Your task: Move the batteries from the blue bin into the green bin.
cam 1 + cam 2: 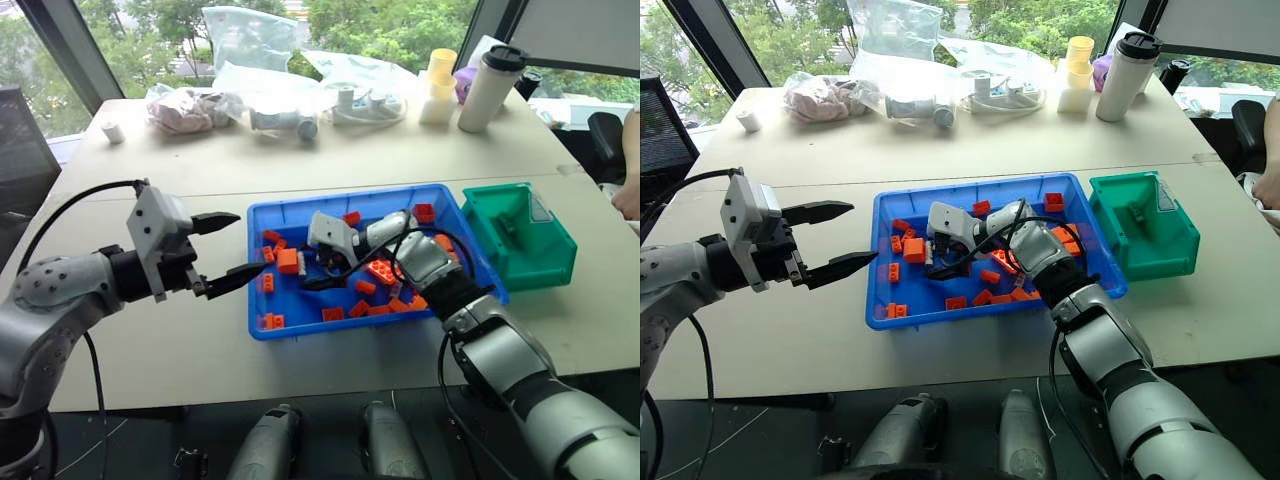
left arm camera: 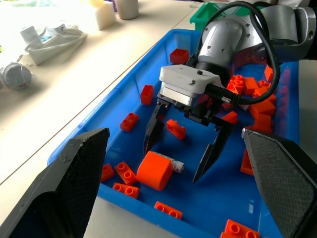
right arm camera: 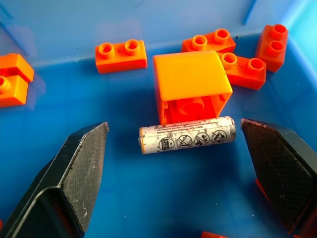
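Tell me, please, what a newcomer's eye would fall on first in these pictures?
The bright blue bin at the middle of the table, strewn with orange bricks, draws the eye first. Inside it the right gripper hangs open over a battery that lies against a large orange block. The left gripper is open beside the bin's left rim, and the green bin sits at its right end.

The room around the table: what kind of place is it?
Probably an office or lab: a wide beige table beside large windows onto trees, with a black office chair and a white travel mug.
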